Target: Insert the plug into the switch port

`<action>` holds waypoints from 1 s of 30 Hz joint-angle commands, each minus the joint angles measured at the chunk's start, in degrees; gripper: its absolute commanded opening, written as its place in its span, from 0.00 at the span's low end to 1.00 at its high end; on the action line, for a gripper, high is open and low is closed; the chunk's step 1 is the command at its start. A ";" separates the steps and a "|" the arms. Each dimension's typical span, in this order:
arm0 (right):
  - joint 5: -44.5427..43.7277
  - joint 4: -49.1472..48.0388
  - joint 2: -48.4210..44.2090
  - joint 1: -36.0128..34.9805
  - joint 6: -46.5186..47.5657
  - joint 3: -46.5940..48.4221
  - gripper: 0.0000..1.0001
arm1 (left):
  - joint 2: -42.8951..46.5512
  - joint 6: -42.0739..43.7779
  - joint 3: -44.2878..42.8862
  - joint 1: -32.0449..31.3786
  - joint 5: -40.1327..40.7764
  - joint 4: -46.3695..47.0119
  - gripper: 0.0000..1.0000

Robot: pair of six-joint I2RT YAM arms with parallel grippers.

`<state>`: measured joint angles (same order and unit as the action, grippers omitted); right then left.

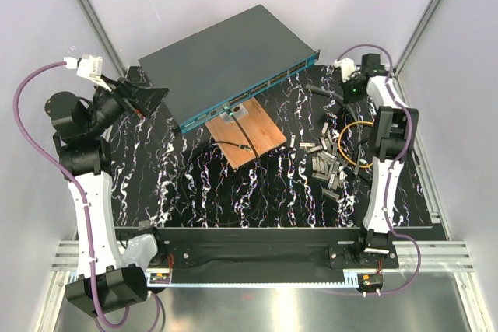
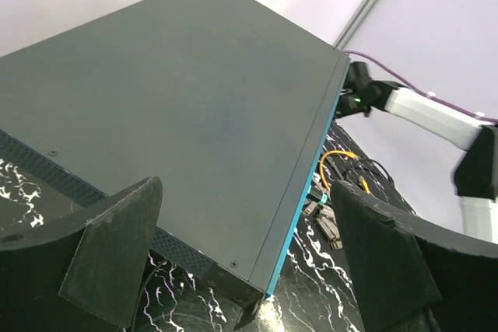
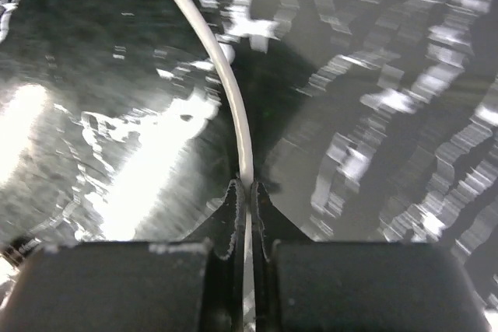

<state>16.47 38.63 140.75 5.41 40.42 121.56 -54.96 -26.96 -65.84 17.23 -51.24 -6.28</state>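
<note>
The switch (image 1: 226, 56) is a large flat dark grey box with a teal-blue front edge (image 1: 264, 87), lying at the back middle of the table. It fills the left wrist view (image 2: 171, 99). My left gripper (image 1: 153, 99) is open and empty at the switch's left corner, and that corner lies ahead between my fingers (image 2: 117, 254). My right gripper (image 1: 348, 83) is at the back right, low over the table. In the right wrist view it (image 3: 244, 192) is shut on a thin pale cable (image 3: 226, 75). The plug itself does not show.
A small wooden board (image 1: 249, 134) with a black cable across it lies in front of the switch. A heap of grey connectors (image 1: 327, 161) and a yellow cable loop (image 1: 354, 141) lie at the right. The table surface is black marble (image 1: 194, 192).
</note>
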 commanded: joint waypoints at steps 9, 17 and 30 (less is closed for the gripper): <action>-2.50 -31.94 -27.43 1.45 -7.47 -16.15 0.00 | 2.93 2.35 -2.09 -0.62 4.84 4.00 0.97; -4.33 -46.69 -36.94 1.45 -3.34 -27.24 0.00 | 4.16 3.14 -2.45 -0.80 4.66 4.17 0.98; 1.28 -55.34 -46.70 1.97 10.35 -36.83 0.00 | 4.33 4.55 -2.62 -1.33 5.10 4.00 0.98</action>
<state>14.28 -12.80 98.32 7.20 42.87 85.36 -51.16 -23.92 -65.87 16.14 -47.24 -5.65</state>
